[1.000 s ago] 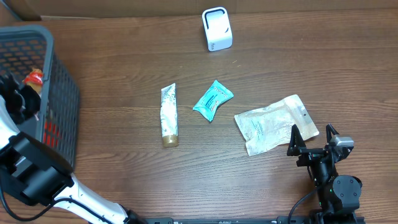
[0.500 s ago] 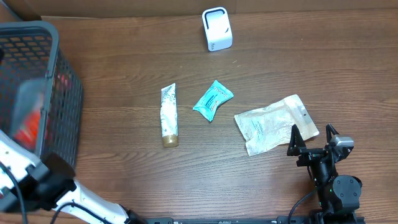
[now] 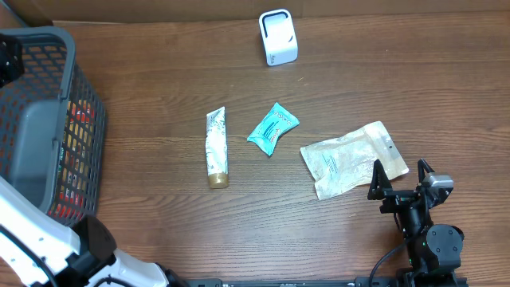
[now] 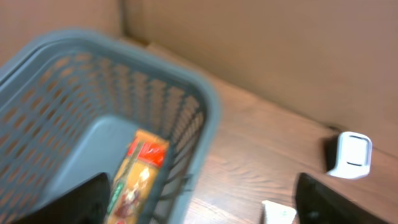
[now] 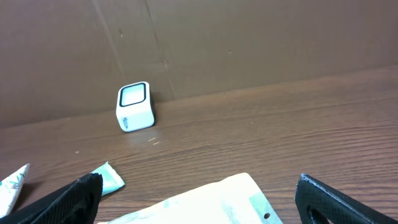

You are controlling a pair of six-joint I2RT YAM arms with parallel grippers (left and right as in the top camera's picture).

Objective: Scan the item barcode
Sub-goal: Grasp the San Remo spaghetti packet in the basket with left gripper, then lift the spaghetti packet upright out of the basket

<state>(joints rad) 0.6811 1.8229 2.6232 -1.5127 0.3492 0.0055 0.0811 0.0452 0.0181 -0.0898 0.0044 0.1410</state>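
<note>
The white scanner (image 3: 276, 37) stands at the back of the table, and it shows as well in the left wrist view (image 4: 351, 154) and the right wrist view (image 5: 135, 107). A white tube (image 3: 216, 147), a teal packet (image 3: 272, 127) and a white pouch (image 3: 353, 159) lie mid-table. My right gripper (image 3: 398, 177) is open by the pouch's right end, with nothing in it. My left gripper (image 4: 199, 211) hangs open above the grey basket (image 4: 205, 118). Below it, inside the basket, lies an orange-and-red packet (image 4: 140, 174).
The basket (image 3: 88, 104) fills the table's left edge, red showing through its mesh. A brown cardboard wall (image 5: 249, 43) closes off the back. My left arm's white link (image 3: 32, 231) crosses the bottom-left corner.
My left gripper has opened and let the orange-and-red packet drop into the basket. It has pulled back toward the basket's far left side. The right arm has not moved.
</note>
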